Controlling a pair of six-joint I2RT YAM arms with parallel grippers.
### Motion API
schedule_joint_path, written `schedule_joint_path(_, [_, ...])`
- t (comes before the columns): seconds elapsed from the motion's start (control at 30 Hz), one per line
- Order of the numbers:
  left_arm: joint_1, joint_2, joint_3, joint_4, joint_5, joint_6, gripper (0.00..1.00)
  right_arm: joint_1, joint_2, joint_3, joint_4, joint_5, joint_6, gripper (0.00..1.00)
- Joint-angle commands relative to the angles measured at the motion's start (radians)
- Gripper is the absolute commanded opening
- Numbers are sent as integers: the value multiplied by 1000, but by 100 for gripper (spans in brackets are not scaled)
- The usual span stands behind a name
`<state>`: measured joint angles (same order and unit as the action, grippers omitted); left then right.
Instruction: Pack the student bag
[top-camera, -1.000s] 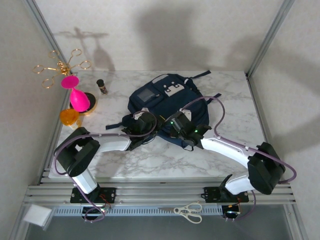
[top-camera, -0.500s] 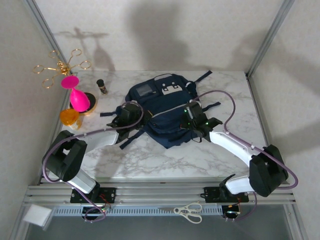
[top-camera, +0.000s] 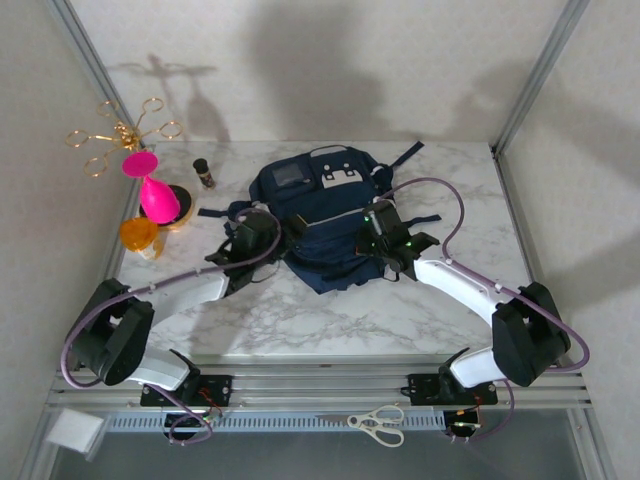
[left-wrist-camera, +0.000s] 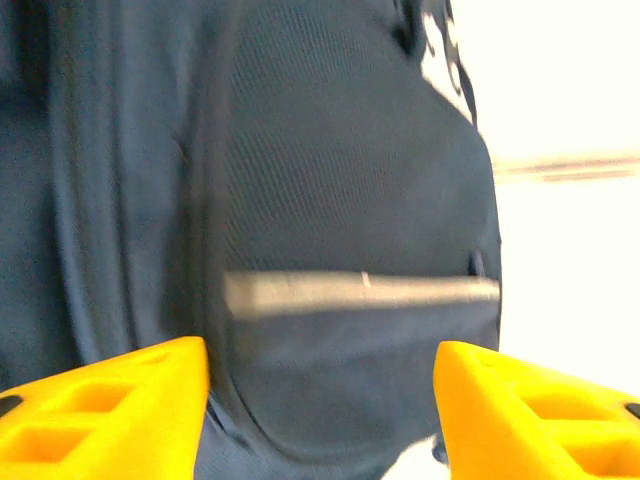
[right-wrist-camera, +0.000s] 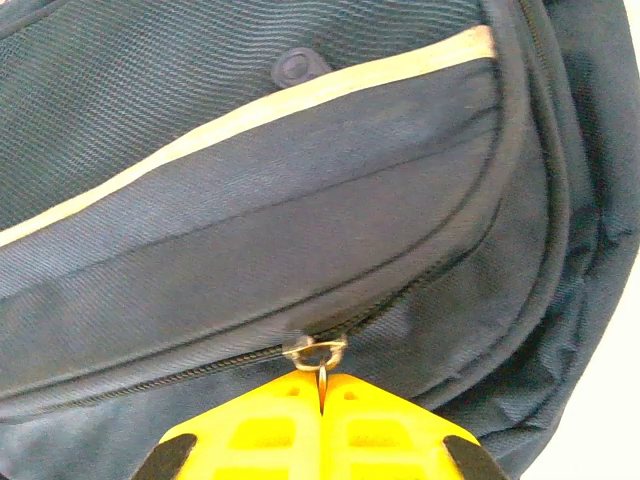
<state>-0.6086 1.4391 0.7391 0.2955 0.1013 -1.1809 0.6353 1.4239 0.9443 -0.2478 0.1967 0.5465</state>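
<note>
Marble table (top-camera: 330, 322), navy grey-striped student bag (top-camera: 325, 242)

left pincer (left-wrist-camera: 320, 400) opened, student bag (top-camera: 322, 215) spread wider

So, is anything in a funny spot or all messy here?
The scissors lie off the marble table, down on the grey ledge by the arm bases, away from everything else. The student bag lies flat with its straps sprawled out sideways. Nothing looks spilled or broken.

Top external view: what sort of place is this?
Likely a lab robot cell, not a classroom: aluminium frame posts and white panels enclose a marble-pattern table, with the student bag staged on it.
</note>
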Motion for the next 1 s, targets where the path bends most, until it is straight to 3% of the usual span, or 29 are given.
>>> schedule_joint_path(0.0, [-77, 13, -20, 95, -73, -212, 62, 1, -19, -11, 25, -16, 10, 0])
schedule_joint_path(0.07, [-107, 50, 8, 125, -112, -237, 62, 1, -20, -18, 32, -13, 6, 0])
schedule_joint_path(0.2, [-130, 132, 111, 9, -190, -273, 63, 1, -26, -36, 60, -16, 1, 0])
schedule_joint_path(0.27, [-158, 139, 90, 79, -213, -323, 62, 2, -26, -38, 64, -16, -2, 0])
schedule_joint_path(0.37, [-176, 174, 109, 59, -285, -373, 59, 1, -23, -34, 68, -11, -10, 0])
schedule_joint_path(0.53, [-169, 221, 151, -22, -394, -404, 41, -5, -32, -32, 55, 21, -18, 0])
schedule_joint_path(0.73, [-126, 205, 131, -135, -434, -371, 1, -28, -36, -29, 21, 95, -42, 0])
schedule_joint_path(0.83, [-120, 126, 60, -154, -484, -324, 0, -59, -59, -51, 36, 136, -67, 0])
schedule_joint_path(0.97, [-42, 20, -25, -186, -437, -216, 0, -108, -75, -50, 31, 172, -97, 0])
